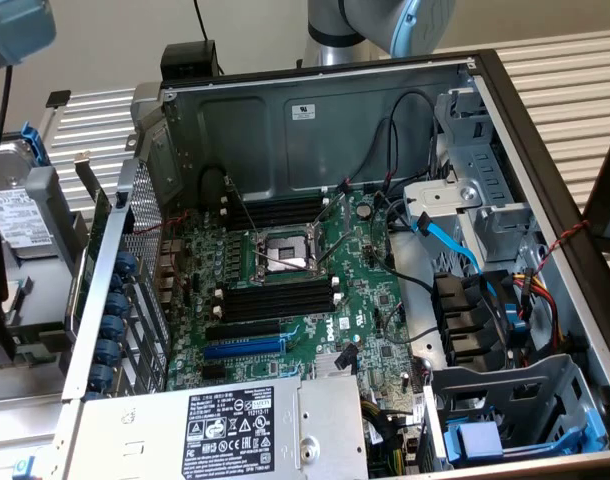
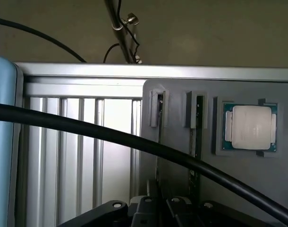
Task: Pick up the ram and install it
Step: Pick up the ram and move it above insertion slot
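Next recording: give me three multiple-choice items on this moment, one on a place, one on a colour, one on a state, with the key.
1. Where does the square silver-lidded processor chip lie?
A. on a keyboard
B. in a recess of the grey holder plate
C. on a hard drive

2. What colour is the long plastic slot on the green motherboard nearest the silver power supply box?
A. red
B. white
C. blue

3. How does the metal computer case stand?
A. open, its inside exposed
B. shut by a side panel
C. wrapped in foil

Key: 1 B, the plate's rim frames the chip; 2 C, it stands out from the black slots; 3 A, board and cables show.
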{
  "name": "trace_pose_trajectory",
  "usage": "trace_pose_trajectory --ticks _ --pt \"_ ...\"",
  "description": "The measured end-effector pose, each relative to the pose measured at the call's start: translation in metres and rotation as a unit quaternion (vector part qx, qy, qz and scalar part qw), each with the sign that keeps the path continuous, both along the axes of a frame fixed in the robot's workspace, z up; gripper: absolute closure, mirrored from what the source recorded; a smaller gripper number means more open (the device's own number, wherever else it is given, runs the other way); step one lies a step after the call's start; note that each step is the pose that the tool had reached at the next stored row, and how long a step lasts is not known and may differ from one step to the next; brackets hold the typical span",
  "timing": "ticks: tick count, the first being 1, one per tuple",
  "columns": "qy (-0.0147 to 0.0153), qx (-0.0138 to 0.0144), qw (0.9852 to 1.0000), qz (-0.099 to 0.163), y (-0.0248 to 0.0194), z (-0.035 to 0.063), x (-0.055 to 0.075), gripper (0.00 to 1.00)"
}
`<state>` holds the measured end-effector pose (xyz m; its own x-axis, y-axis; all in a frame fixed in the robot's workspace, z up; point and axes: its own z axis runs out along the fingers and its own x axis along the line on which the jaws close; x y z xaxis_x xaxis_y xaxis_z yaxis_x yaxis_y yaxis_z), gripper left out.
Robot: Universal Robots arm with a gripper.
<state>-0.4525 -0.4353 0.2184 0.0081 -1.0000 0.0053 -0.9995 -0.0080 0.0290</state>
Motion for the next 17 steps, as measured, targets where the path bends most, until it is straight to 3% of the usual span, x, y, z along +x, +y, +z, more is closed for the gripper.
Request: trace_pose_trajectory --ticks 17 --pt "-0.0001 -0.0009 1.0 0.0 0.0 0.0744 0.001 0.86"
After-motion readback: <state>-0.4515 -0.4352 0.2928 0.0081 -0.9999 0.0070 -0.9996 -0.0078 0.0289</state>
